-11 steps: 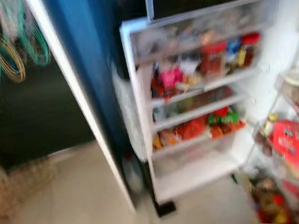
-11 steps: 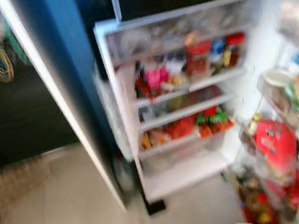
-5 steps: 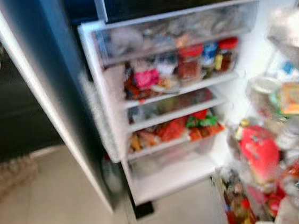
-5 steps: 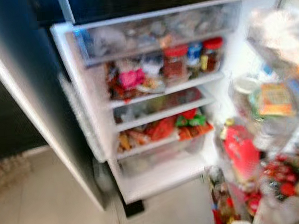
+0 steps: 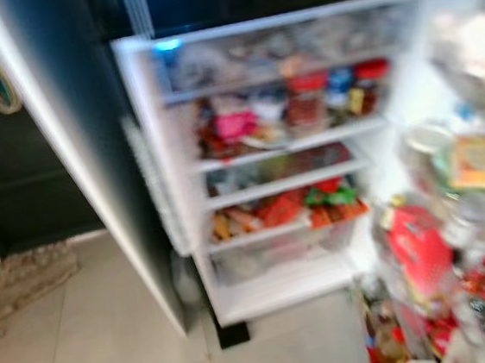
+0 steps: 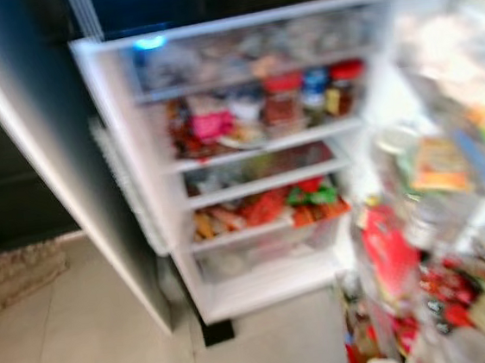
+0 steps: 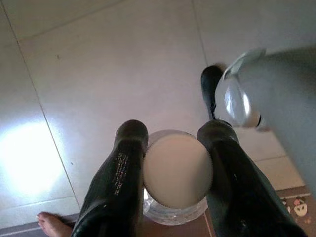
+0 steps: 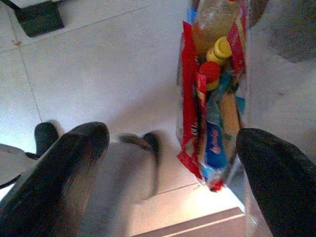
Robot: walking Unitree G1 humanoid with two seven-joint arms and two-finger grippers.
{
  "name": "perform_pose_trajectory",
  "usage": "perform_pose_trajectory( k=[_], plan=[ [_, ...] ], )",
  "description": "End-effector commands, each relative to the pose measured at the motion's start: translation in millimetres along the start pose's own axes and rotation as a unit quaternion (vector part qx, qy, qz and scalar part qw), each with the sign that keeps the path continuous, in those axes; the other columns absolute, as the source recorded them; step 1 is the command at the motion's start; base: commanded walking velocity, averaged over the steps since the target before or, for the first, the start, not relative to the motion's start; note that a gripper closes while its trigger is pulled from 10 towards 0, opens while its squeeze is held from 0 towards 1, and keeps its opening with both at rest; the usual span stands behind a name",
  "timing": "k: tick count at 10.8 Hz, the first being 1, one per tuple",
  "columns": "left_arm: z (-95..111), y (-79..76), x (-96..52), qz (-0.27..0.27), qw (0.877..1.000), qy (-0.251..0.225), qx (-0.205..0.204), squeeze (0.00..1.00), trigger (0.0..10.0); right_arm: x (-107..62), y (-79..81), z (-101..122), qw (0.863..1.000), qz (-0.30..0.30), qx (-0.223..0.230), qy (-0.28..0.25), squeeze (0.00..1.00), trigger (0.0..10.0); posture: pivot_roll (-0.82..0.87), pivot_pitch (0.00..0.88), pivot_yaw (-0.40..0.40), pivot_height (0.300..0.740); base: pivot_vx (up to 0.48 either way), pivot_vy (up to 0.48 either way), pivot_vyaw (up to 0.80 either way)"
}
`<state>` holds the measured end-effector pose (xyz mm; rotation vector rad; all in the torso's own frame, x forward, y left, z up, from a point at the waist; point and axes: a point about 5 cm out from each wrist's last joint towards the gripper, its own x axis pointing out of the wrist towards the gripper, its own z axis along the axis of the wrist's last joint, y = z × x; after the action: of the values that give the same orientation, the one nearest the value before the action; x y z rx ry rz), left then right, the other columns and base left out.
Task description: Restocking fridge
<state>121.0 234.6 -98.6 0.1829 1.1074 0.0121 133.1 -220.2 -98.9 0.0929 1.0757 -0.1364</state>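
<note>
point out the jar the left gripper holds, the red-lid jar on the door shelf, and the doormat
jar (image 7: 177, 170), left wrist view, on its cream lid between the fingers
red-lid jar (image 5: 307, 105), left eye view, on its blurred body under the lid
doormat (image 5: 22, 274), left eye view, on its middle, on the floor

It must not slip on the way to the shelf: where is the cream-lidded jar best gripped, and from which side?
Probably grip the jar across its round wall just under the cream lid, coming from the lid end, one finger on each opposite side. The left gripper holds it so; the clear body is round, with no flats. The right gripper hangs open.
</note>
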Motion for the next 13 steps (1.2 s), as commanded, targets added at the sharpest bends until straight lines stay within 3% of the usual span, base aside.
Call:
perform_pose_trajectory(
  k=[1, 4, 13],
  plan=[
    [-4.2, 0.0, -0.7, -0.003, 1.000, 0.006, 0.001, 0.00, 10.0, -2.9, -19.2, 1.1, 0.999, -0.044, 0.005, -0.002, 0.00, 10.0, 0.00, 0.000, 0.018, 0.740, 0.000, -0.259, 0.00],
    [-3.6, -0.5, -0.6, -0.005, 1.000, 0.006, 0.000, 0.00, 10.0, -2.8, -18.9, 1.2, 0.999, -0.042, 0.011, -0.002, 0.00, 10.0, 0.00, 0.000, 0.016, 0.740, 0.000, -0.247, 0.00],
    [-3.7, -0.8, -0.7, -0.008, 1.000, 0.004, 0.005, 0.00, 10.0, -2.8, -17.5, 0.0, 0.999, -0.032, 0.014, 0.002, 0.00, 10.0, 0.00, 0.000, 0.018, 0.740, 0.000, 0.000, 0.00]
  ],
)
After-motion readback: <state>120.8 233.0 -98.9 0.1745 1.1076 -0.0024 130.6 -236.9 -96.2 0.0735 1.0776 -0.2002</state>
